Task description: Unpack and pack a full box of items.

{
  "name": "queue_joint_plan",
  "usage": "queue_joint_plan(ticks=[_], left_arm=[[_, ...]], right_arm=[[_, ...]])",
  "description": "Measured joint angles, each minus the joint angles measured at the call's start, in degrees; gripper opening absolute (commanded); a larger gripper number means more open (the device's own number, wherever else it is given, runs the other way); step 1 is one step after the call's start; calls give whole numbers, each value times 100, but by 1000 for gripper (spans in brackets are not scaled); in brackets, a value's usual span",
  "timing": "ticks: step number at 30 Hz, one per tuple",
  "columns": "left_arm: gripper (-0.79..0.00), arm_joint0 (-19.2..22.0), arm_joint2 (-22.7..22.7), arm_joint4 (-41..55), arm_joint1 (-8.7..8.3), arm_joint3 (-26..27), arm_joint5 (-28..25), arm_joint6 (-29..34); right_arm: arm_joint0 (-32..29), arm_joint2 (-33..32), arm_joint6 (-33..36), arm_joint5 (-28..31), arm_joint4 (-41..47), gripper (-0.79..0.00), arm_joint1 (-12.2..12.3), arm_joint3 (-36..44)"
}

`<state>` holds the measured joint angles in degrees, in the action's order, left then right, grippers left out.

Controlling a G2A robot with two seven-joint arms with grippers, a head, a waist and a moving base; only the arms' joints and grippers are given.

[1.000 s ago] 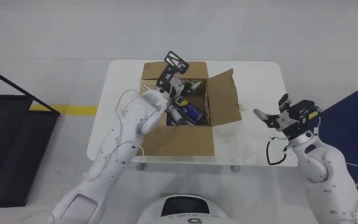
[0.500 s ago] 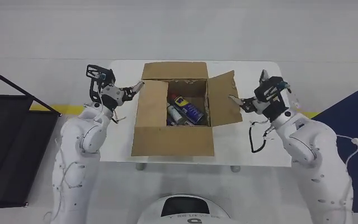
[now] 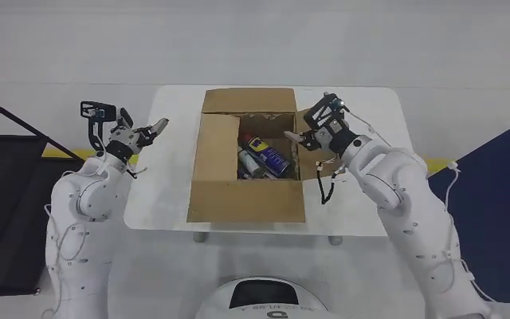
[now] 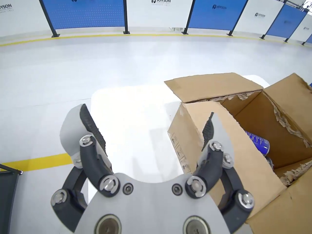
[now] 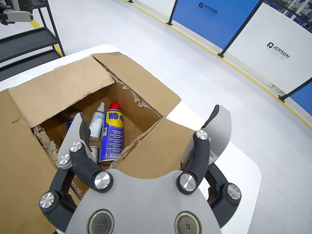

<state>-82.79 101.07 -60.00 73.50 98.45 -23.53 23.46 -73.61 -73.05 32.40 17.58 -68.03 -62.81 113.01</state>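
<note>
White surface (image 3: 163,191) carries open brown cardboard box (image 3: 247,203), flaps spread. Left pincer (image 4: 146,122) released, at surface's left edge, apart from box. Right pincer (image 5: 148,118) released, above right flap. Inside box: blue-yellow red-capped spray can (image 5: 113,135) lying flat, label printed; small white spray bottle (image 5: 97,122) alongside.

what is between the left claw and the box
A bare stretch of white table, in the top view; nothing lies between the left claw and the box.

White table (image 3: 171,171), rounded corners. One open cardboard box (image 3: 213,159) stands on it near the middle, flaps spread outward.
</note>
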Motion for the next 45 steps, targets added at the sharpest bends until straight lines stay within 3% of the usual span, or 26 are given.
queue_joint_plan(ticks=[9, 14, 24, 28, 33, 45], left_arm=[[0, 0, 0, 0, 0, 1, 1, -1], [0, 0, 0, 0, 0, 1, 1, -1], [0, 0, 0, 0, 0, 1, 1, -1], [0, 0, 0, 0, 0, 1, 1, -1], [0, 0, 0, 0, 0, 0, 1, -1], [0, 0, 0, 0, 0, 0, 1, -1]], right_arm=[[70, 123, 94, 88, -32, 0, -10, -121], [946, 1123, 49, 1077, -823, 0, -117, -661], [2507, 2930, -139, 1235, -2006, 0, -591, -2337], [2814, 3301, 216, 1564, -2385, 0, -704, -2735], [3079, 3738, 429, 1561, -2491, 0, -928, -3172], [3618, 4228, 259, 1227, -2057, 0, -1494, -3932]])
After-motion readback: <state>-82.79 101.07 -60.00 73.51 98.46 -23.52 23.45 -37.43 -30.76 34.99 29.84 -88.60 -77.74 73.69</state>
